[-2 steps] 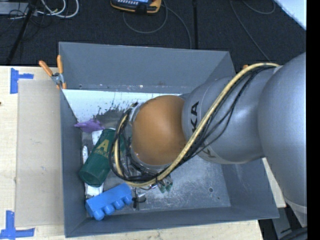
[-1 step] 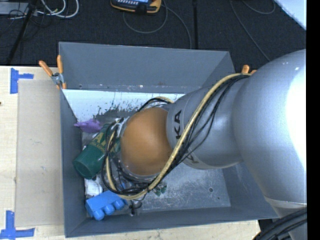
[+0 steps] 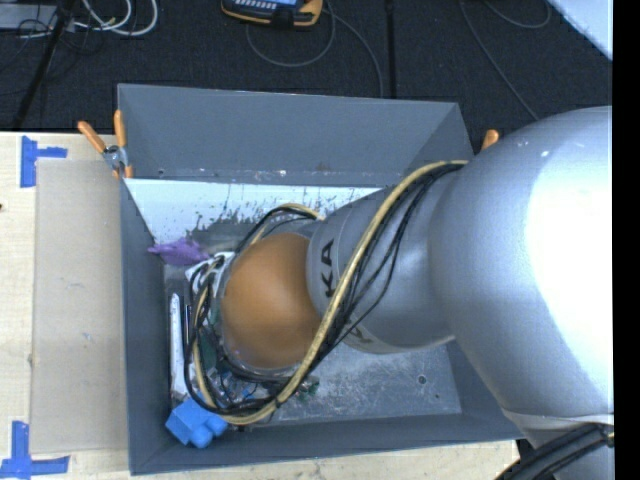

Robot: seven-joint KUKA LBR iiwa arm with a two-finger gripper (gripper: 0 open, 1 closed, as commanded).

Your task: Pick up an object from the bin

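Frankly, what lies under my pincer (image 3: 238, 386) I cannot tell, since the orange cover (image 3: 265, 303) on my wrist sits over that spot, in the left, near part of the bin (image 3: 290, 133). Whether the pincer is wide, narrow or holding anything I cannot tell either.

Nearest to it is a blue block (image 3: 195, 426), bright and knobbly, lying on the floor in the near left corner. It is just beside the lowest loop of my cables (image 3: 345, 280) and close to where the left and near walls meet. I cannot make out whether the loop touches it.

A little farther off, a long white thing (image 3: 178, 336) lies flat against the left wall, running from near to far, just left of the orange cover. At its far end, a purple scrap (image 3: 180, 251) rests on the floor close to the left wall, apart from the cover's far edge.

Black and yellow cables curve round the orange cover on its near and left sides and run back along my arm (image 3: 520, 268). The arm comes in from the right, over the right wall, and covers most of the right half of the floor. The bare floor that shows to the near right of the cover is grey and flecked with dark marks.
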